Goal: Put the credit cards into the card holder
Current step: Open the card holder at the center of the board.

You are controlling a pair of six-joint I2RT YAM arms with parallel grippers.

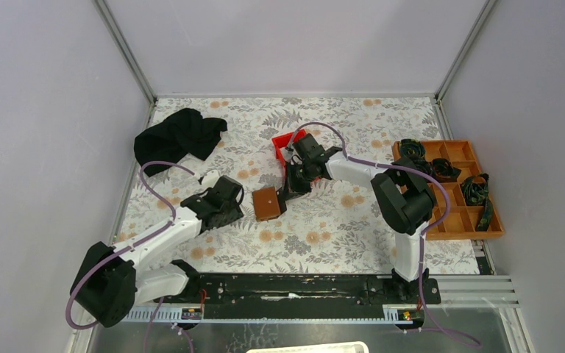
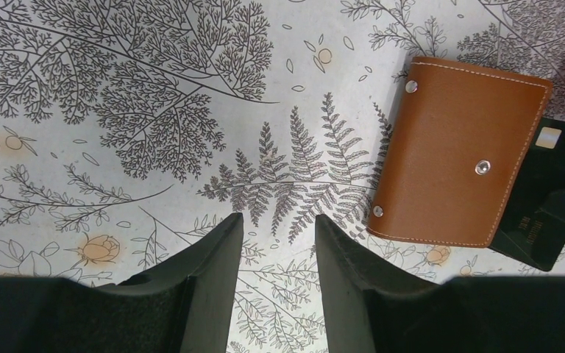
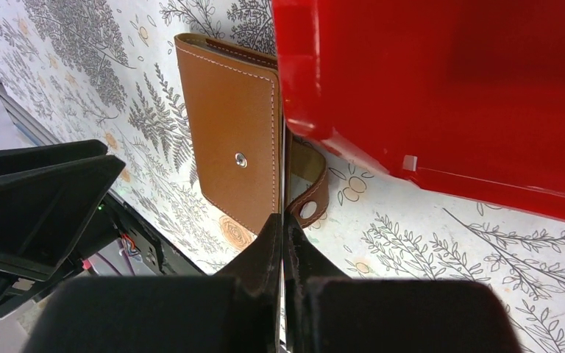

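Note:
The brown card holder (image 1: 268, 204) lies closed on the floral table, its snap stud facing up (image 2: 460, 151). Seen edge-on in the right wrist view, a thin dark credit card (image 3: 285, 162) runs along the holder's (image 3: 235, 140) right edge, next to the tab clasp (image 3: 310, 200). My right gripper (image 3: 285, 218) is shut on this card. In the left wrist view the same card (image 2: 541, 209) shows its chip and sits against the holder's far side. Left of the holder, my left gripper (image 2: 276, 220) stands open over bare table and touches nothing. In the top view the right gripper (image 1: 292, 190) is at the holder's right edge.
A red bin (image 1: 288, 143) stands just behind the right gripper and fills the upper right of the right wrist view (image 3: 449, 88). An orange compartment tray (image 1: 485, 229) with dark items sits at the right edge. A black cloth (image 1: 176, 140) lies at the back left.

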